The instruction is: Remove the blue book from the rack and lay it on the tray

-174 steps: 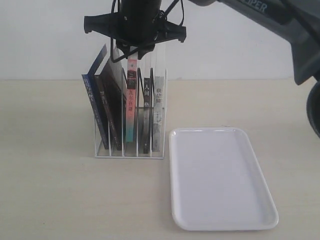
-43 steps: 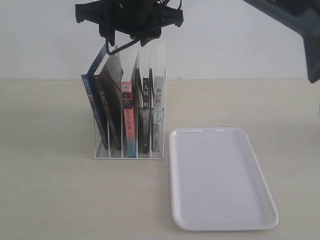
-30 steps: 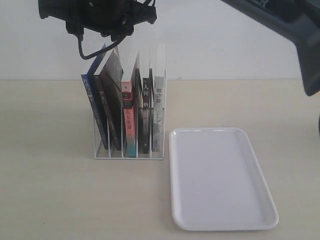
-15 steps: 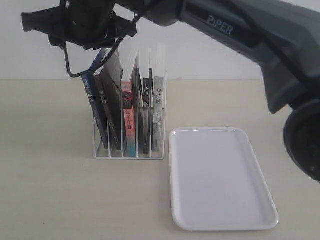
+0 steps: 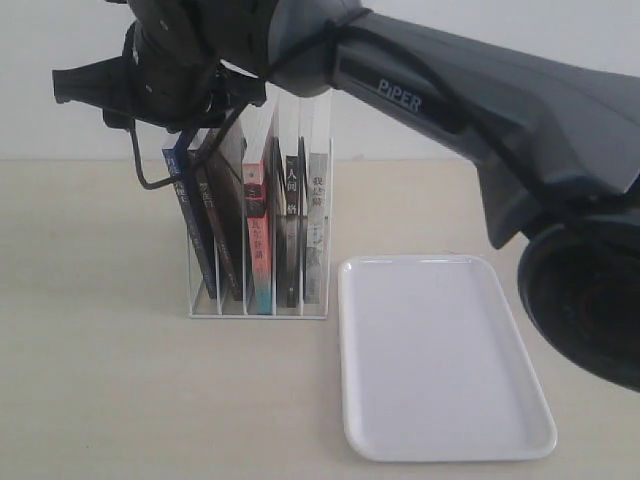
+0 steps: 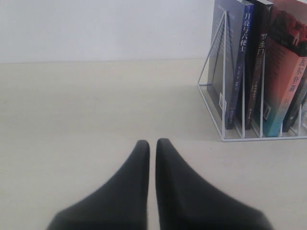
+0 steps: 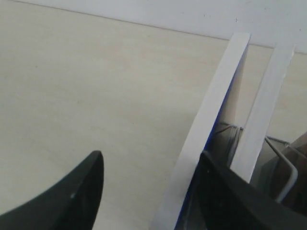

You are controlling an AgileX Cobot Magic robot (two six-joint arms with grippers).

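Right end effector (image 7: 148, 191) partly open, straddling the blue book's (image 5: 192, 225) top edge, gripping nothing; the arm (image 5: 450, 110) hides the tops of books (image 5: 258, 230) in the rack (image 5: 327, 240), tray (image 5: 445, 360) just beside

Left tool (image 6: 152, 143) pinched together over table (image 6: 72, 115); blue book (image 6: 242, 62) leans in rack (image 6: 259, 138).

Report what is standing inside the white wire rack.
Five spines show in the rack. The blue book leans at the exterior view's left end. Next come a black-spined book, a red-and-teal book, a dark book and a grey book. The arm covers the leftmost tops.
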